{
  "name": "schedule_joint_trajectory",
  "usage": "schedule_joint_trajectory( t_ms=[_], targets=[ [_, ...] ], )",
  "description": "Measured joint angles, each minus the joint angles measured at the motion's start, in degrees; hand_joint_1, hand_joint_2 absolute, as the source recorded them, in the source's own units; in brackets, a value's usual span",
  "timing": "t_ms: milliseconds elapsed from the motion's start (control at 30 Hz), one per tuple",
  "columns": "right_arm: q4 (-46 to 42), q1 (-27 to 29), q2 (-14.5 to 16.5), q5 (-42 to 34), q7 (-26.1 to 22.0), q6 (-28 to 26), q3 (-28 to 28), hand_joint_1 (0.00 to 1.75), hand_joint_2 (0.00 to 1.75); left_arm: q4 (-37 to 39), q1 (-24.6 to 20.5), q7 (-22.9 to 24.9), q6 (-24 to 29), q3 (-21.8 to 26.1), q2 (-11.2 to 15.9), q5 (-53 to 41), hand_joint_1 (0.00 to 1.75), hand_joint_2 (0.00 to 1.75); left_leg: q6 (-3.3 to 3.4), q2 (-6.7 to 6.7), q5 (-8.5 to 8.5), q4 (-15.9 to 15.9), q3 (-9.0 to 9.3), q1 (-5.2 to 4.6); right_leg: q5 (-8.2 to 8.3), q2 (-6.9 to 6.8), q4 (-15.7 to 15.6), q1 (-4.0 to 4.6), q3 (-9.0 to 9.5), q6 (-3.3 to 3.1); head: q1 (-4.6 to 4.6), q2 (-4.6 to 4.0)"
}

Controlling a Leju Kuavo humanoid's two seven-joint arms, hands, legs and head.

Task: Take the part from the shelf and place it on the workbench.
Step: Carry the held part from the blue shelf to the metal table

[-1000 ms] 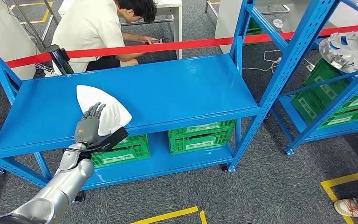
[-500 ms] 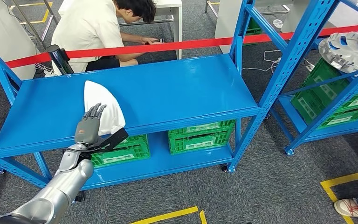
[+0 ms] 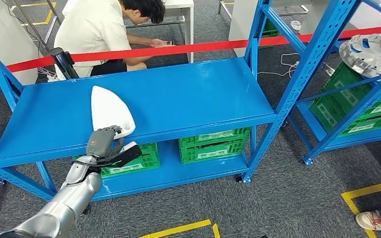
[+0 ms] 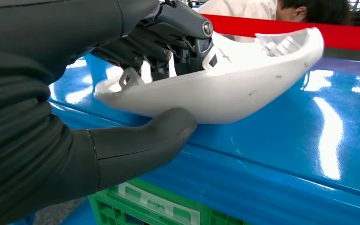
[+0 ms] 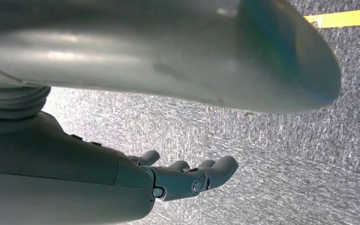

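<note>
The left hand [image 3: 102,144] has dropped down to the front lip of the blue shelf [image 3: 188,94] since half a second ago, when it stood raised with its fingers straight up against the white part [image 3: 108,111]. Now its dark fingers [image 4: 168,40] are curled over the part's near rim while the thick grey thumb [image 4: 150,140] presses up from beneath, so the near end of the part is gripped between them. The white part itself has swung a little: it reaches away from the fingers across the shelf top, its pointed end farthest from them, and its near end sits right at the shelf's front edge. Seen from the wrist, it is a hollow white shell, open side up, its underside touching the blue surface just beyond the thumb. Below the thumb, a green crate [image 3: 134,161] sits on the lower level. The right hand [image 5: 183,176] hangs over grey carpet, fingers loosely curved and slightly apart, holding nothing. Far past the fingers, behind a red tape [image 3: 188,48], a person [image 3: 101,29] crouches.
</note>
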Motion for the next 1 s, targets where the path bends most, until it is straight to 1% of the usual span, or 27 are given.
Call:
schedule_joint_trajectory(
  t_ms=[300,500,600,733,867,1000],
  targets=[
    [0.0,0.0,0.0,-0.1,-0.1,0.1,0.0,0.00,0.00,-0.1,-0.1,-1.2,-1.2,0.0,-0.2,-0.6,1.75,1.75,0.00,0.02,0.00,0.0,0.03,0.00,0.00,0.01,0.0,0.00,0.01,0.00,0.00,0.00],
    [0.0,0.0,0.0,-0.1,-0.1,0.1,0.0,0.00,0.00,-0.5,-0.1,-4.5,-1.5,0.0,-0.4,-0.2,1.75,1.75,0.00,0.00,0.00,0.0,0.02,0.00,0.00,0.00,0.0,0.00,0.01,0.00,0.00,0.00],
    [0.0,0.0,0.0,-0.1,-0.1,0.1,0.0,0.00,0.00,-0.8,0.0,-7.2,-1.4,0.7,-0.3,1.9,1.75,1.75,0.00,-0.01,0.00,0.0,0.02,0.00,0.00,0.00,0.0,0.00,0.02,0.00,0.00,0.00],
    [0.0,0.0,0.0,0.1,0.0,0.1,0.1,0.00,0.00,-1.7,-0.1,-8.5,1.0,1.6,-0.5,2.6,1.75,1.75,0.00,0.01,0.01,0.0,0.02,0.00,0.00,0.01,0.0,0.00,-0.01,0.00,0.00,0.00],
    [0.0,0.0,0.0,-0.2,0.0,0.2,0.1,0.00,0.00,-2.9,-0.7,-9.2,2.4,2.0,-1.7,2.3,1.75,1.75,0.02,-0.04,0.02,0.0,-0.01,0.00,0.01,-0.02,0.0,-0.01,-0.02,0.01,0.00,0.00],
    [0.0,0.0,0.0,-1.2,-0.1,0.0,0.0,0.00,0.00,-3.7,-3.0,-11.2,1.6,2.1,-4.2,2.4,1.75,1.75,0.02,-0.08,0.02,0.1,-0.04,-0.01,0.01,-0.08,0.0,-0.02,-0.01,0.02,0.00,0.00]
  ],
)
